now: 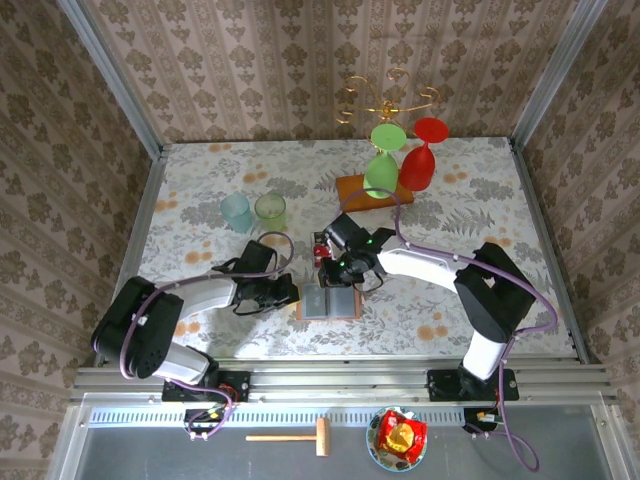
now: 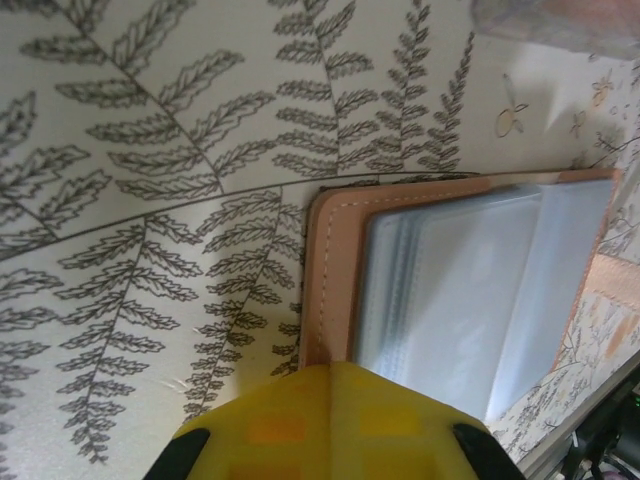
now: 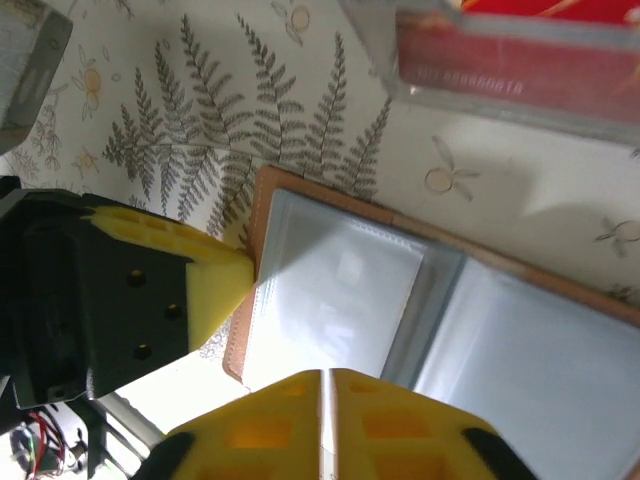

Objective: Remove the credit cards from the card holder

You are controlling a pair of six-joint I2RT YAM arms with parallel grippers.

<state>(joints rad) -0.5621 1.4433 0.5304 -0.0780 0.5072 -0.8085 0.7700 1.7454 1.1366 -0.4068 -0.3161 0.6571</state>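
Lying cut off at the frame edge, the cards [image 3: 480, 65] rest on the table [image 3: 200, 120] just beyond the holder [image 3: 520, 350], their print blurred. Holder spread open; its clear sleeves [image 3: 350, 280] show pale lining. Left gripper [image 3: 240, 278], fingers together, touches the holder's edge. Right gripper [image 3: 325, 375] hangs above it, slightly open, holding nothing.

The left pincer [image 3: 225, 280] presses on the left edge of the open card holder [image 1: 330, 303] and closes off that side. The right pincer [image 3: 326, 385], fingers slightly apart, hangs over the holder. Ahead of it the credit cards [image 3: 500, 60] lie just past the holder. Farther ahead stand two cups [image 1: 253, 212] and goblets [image 1: 400, 160]. To its right lies open counter [image 1: 470, 200].
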